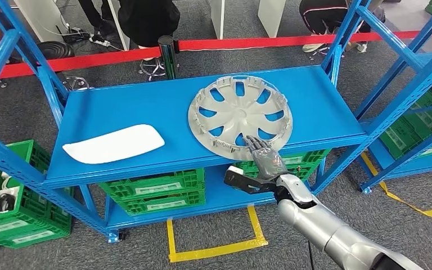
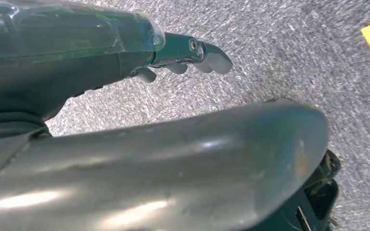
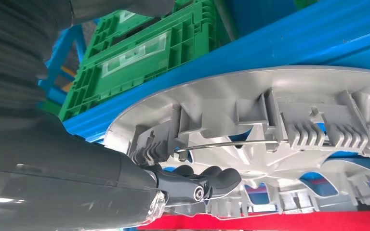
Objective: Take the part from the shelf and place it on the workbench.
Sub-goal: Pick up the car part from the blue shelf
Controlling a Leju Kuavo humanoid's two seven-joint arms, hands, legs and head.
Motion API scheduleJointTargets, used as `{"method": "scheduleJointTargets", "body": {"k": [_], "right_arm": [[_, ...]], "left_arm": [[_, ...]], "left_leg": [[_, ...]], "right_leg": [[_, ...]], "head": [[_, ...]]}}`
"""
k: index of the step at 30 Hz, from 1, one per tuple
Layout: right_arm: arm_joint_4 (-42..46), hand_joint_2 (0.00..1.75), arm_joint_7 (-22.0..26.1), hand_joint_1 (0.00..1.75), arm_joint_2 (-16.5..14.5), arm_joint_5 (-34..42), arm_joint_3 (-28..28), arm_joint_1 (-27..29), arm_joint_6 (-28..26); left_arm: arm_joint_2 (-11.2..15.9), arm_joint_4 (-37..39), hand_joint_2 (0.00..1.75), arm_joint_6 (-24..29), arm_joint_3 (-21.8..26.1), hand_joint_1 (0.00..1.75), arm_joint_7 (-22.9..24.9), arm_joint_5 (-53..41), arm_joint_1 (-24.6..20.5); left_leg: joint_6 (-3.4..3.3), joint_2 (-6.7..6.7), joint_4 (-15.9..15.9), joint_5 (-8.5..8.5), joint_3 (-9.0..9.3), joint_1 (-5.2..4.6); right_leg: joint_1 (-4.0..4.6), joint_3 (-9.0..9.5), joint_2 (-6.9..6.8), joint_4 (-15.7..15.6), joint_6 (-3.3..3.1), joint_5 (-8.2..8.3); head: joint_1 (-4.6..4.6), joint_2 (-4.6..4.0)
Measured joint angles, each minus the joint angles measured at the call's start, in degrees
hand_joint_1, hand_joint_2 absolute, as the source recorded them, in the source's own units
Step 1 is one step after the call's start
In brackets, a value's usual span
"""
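Observation:
A grey wheel cover (image 1: pixel 233 112) lies inner side up on the blue shelf board (image 1: pixel 135 101), towards its right front. My right hand (image 1: pixel 265 156) reaches in from the front, and its fingers lie over the cover's near rim. In the right wrist view the dark fingers (image 3: pixel 207 180) curl just inside the rim of the wheel cover (image 3: pixel 270 96), under its wire ring. The cover still lies flat on the board. A flat white part (image 1: pixel 115 144) lies at the left front of the same board. My left hand (image 2: pixel 183 53) hangs above the grey floor, holding nothing.
Green crates (image 1: pixel 157 188) stand on the lower shelf, with another (image 1: pixel 11 219) on the floor at left. A second blue rack (image 1: pixel 422 73) stands to the right. Behind the shelf run a red barrier tape (image 1: pixel 247 42) and a person's legs (image 1: pixel 146 19). Yellow tape (image 1: pixel 214 247) marks the floor.

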State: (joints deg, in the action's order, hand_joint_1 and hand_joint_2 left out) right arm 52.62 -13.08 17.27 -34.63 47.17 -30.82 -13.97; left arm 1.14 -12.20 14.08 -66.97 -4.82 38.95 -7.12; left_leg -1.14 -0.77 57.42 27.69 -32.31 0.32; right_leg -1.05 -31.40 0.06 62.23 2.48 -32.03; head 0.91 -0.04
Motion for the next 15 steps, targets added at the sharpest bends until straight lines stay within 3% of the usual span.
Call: {"method": "scheduleJointTargets", "body": {"k": [2, 3, 6, 11, 15], "right_arm": [[0.2, 1.75, 0.2, 0.00, 0.0, 0.0, 0.1, 0.1, 0.0], [0.3, 1.75, 0.2, 0.00, 0.0, -0.1, 0.1, 0.1, 0.0], [0.7, 1.75, 0.3, 0.00, 0.0, -0.1, 0.1, 0.2, 0.0], [1.4, 1.75, 0.5, 0.00, 0.0, 0.3, 0.1, 0.5, 0.1], [1.9, 1.75, 0.5, 0.00, 0.3, 0.3, 0.0, 0.7, 0.5]], "left_arm": [[0.0, 0.0, 0.00, 0.0, 0.0, 0.00, 0.1, 0.1, 0.0], [0.0, 0.0, 0.00, 0.0, 0.0, 0.00, 0.1, 0.1, 0.0], [0.0, 0.0, 0.00, 0.1, 0.0, 0.00, 0.3, 0.2, 0.1], [0.0, 0.0, 0.00, 0.0, 0.0, 0.00, 0.2, 0.6, 0.1], [0.0, 0.0, 0.00, 0.0, 0.0, 0.00, 0.2, 0.6, 0.1]], "left_leg": [[0.63, -0.18, 0.1, 0.28, 0.28, -0.04], [0.64, -0.24, 0.2, 0.49, 0.31, -0.05], [0.48, -0.20, 0.2, 0.75, 0.54, 0.10], [1.44, 0.02, 0.1, 0.82, 0.98, 0.34], [1.74, 0.23, 0.0, 1.00, 1.18, 0.38]], "right_leg": [[0.23, 1.90, -0.12, -5.5, -0.62, 2.53], [0.36, 2.15, -0.10, -6.3, -0.80, 2.58], [0.66, 2.33, 0.12, -6.4, -0.95, 2.56], [0.94, 2.56, 0.26, -6.2, -1.58, 2.25], [0.99, 2.73, 0.37, -6.2, -1.77, 2.12]], "head": [[-0.13, 0.00], [-0.28, 0.00], [-0.78, 0.00], [-1.04, 0.00], [-1.01, 0.00]]}}
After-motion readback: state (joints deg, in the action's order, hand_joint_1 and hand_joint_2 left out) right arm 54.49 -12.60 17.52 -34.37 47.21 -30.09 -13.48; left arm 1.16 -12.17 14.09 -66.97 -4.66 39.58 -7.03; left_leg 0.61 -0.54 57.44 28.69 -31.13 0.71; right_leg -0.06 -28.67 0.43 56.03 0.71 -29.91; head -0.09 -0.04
